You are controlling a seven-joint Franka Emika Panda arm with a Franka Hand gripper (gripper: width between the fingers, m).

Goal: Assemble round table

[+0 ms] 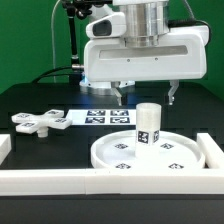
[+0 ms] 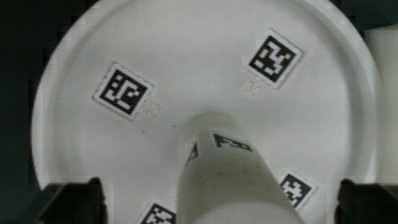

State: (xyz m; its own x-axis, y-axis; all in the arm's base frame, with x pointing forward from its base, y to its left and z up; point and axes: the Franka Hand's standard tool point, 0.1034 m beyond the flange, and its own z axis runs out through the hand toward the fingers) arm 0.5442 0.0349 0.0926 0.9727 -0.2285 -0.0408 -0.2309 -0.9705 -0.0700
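Note:
The large round rimmed disc (image 1: pixel 175 152) lies flat on the black table at the exterior view's right, its tags facing up. The short cylinder leg (image 1: pixel 148 125) stands upright near the disc's middle. My gripper (image 1: pixel 147 97) hangs open just above the leg, one finger on each side and neither touching it. The cross-shaped base (image 1: pixel 40 121) lies apart at the exterior view's left. In the wrist view the disc (image 2: pixel 178 60) fills the picture. The leg (image 2: pixel 231 160) rises toward the camera between my gripper's (image 2: pixel 222 205) dark fingertips (image 2: pixel 71 200).
The marker board (image 1: pixel 105 117) lies flat behind the disc. A long white border wall (image 1: pixel 90 182) runs along the front, with a short side piece (image 1: pixel 213 150) at the exterior view's right. A dark cable hangs at the back.

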